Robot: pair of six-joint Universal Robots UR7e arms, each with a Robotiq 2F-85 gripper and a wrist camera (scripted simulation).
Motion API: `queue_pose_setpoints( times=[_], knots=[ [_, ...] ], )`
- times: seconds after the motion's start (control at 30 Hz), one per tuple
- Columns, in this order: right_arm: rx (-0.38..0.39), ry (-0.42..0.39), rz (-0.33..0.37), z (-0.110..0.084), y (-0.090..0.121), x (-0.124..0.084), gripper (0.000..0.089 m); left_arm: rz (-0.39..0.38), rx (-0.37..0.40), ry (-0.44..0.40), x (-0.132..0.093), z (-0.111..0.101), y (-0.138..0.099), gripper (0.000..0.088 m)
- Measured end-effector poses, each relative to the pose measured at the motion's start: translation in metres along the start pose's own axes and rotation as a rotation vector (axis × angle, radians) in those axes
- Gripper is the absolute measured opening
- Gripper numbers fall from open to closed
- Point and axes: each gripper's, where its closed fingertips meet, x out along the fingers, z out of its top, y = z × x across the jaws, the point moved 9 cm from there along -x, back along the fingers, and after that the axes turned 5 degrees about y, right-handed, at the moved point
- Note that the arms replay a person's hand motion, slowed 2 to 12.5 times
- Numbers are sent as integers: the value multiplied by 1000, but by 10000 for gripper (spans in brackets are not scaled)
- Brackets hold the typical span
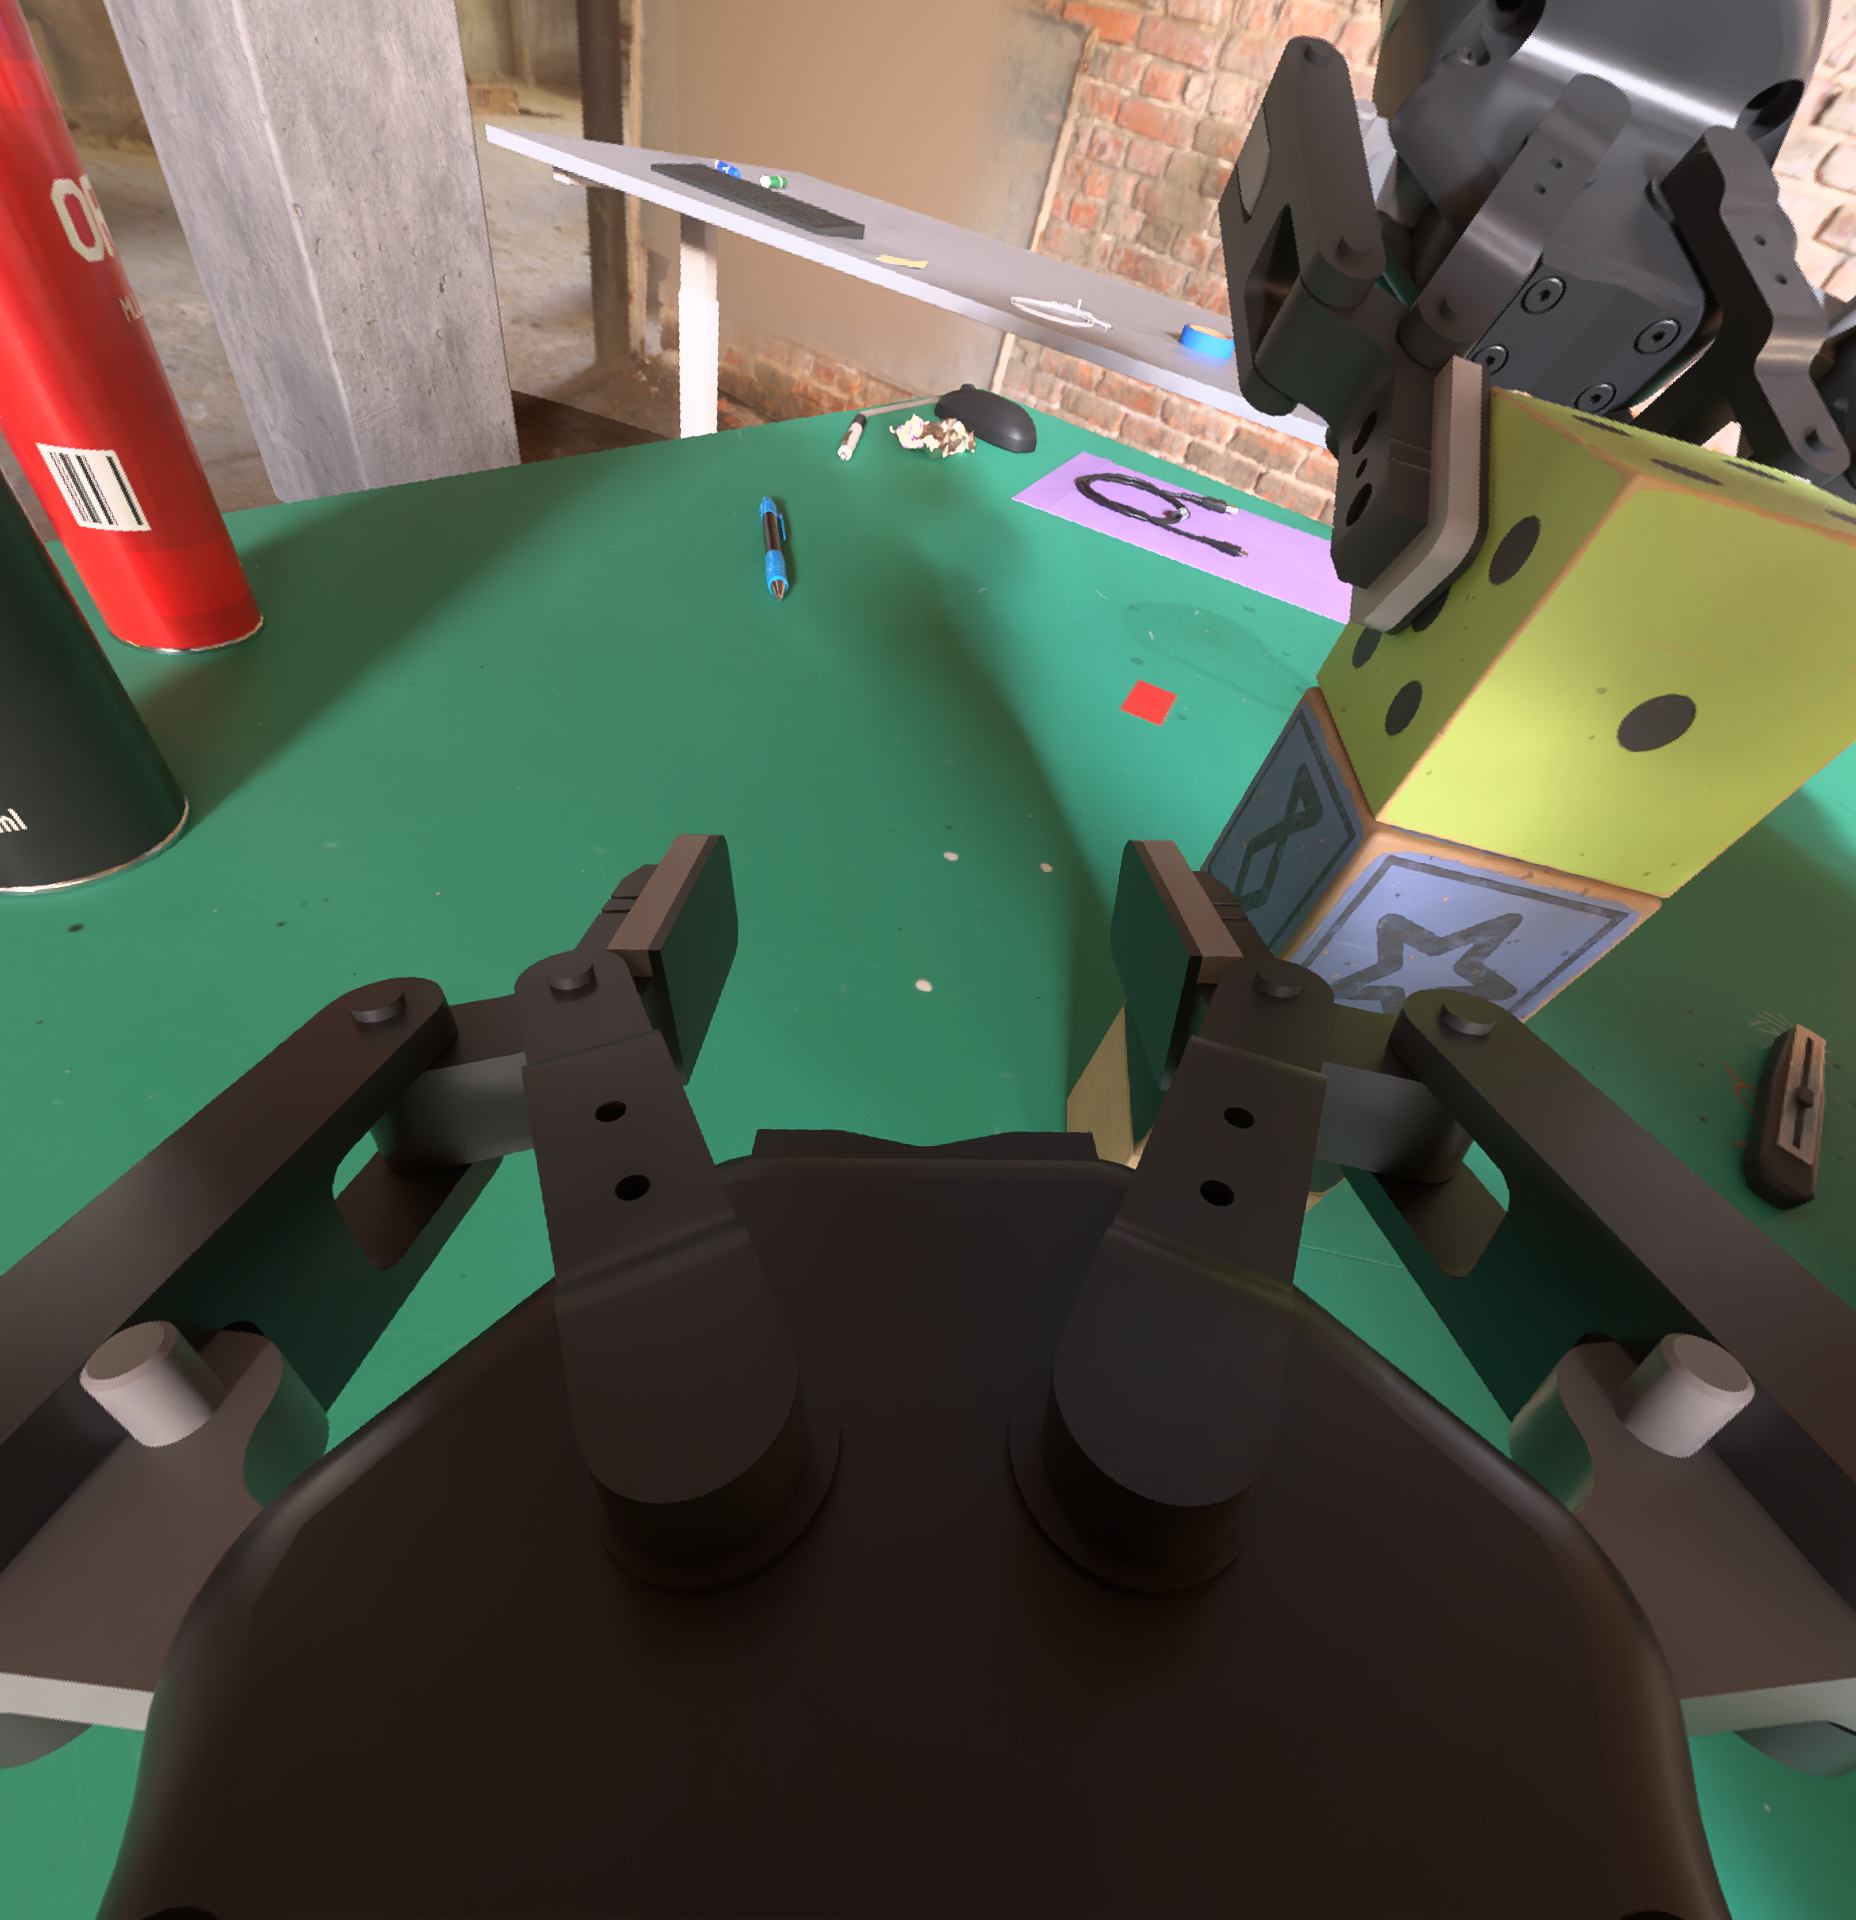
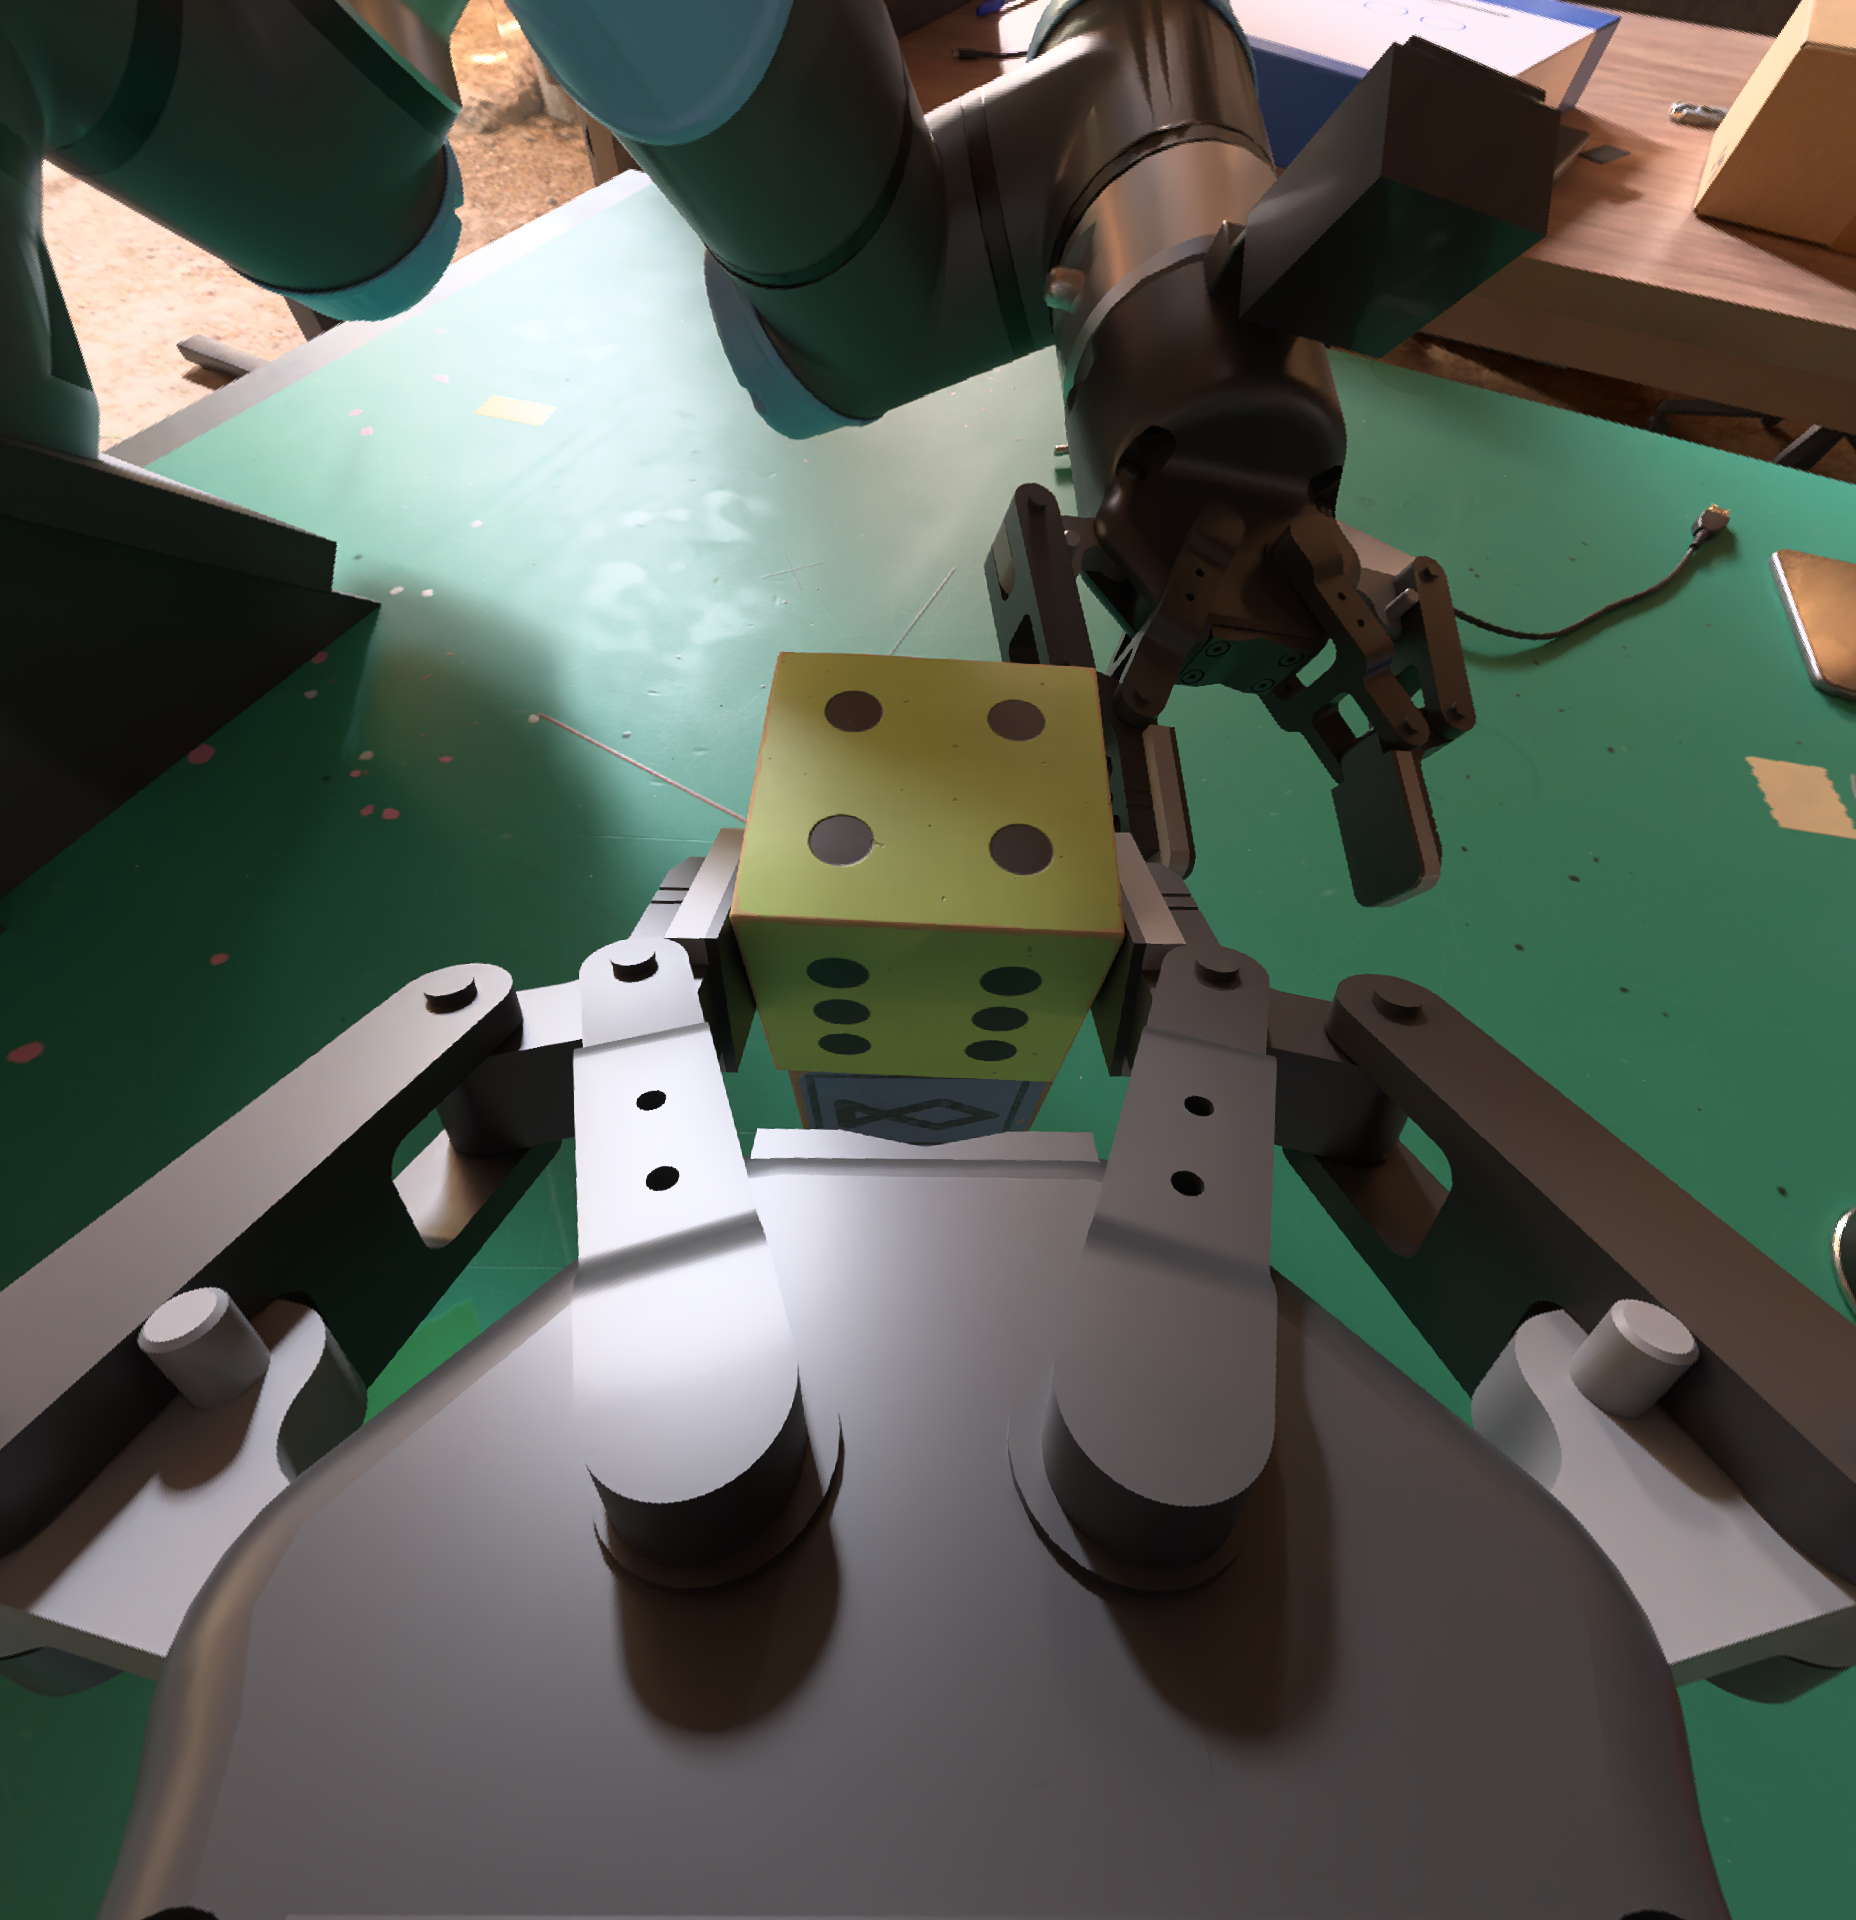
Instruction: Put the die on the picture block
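Note:
A yellow-green die (image 2: 924, 790) with dark pips sits on top of the blue picture block (image 2: 919, 1114), four pips facing up. My right gripper (image 2: 929, 914) is shut on the die, one pad on each side face. In the left wrist view the die (image 1: 1589, 644) stands on the block (image 1: 1423, 956), which shows a star face, and one right finger (image 1: 1407, 520) presses on the die's side. My left gripper (image 1: 924, 935) is open and empty, low over the green table (image 1: 591, 779), just left of the block. It also shows beyond the die in the right wrist view (image 2: 1277, 800).
A red can (image 1: 103, 364) and a dark can (image 1: 41, 727) stand at the left. A blue pen (image 1: 773, 545), a mouse (image 1: 991, 421), a purple sheet with a cable (image 1: 1184, 520) and a red square (image 1: 1147, 703) lie farther off. My dark base (image 2: 124, 644) stands at the left.

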Motion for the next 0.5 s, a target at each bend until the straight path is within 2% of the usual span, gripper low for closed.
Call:
queue_pose_setpoints(
  times=[0.33, 0.4, 0.5],
  knots=[
    [9, -6, 1, 0, 0, 1, 525, 0, -1, -2, 0, 0, 0, 645],
    [12, -13, 3, 0, 0, 1, 651, 0, -1, -2, -1, 0, 0, 645],
    [17, -30, 5, 1, 0, 0, 727, 0, -1, -3, -1, 0, 0, 645]
  ],
)
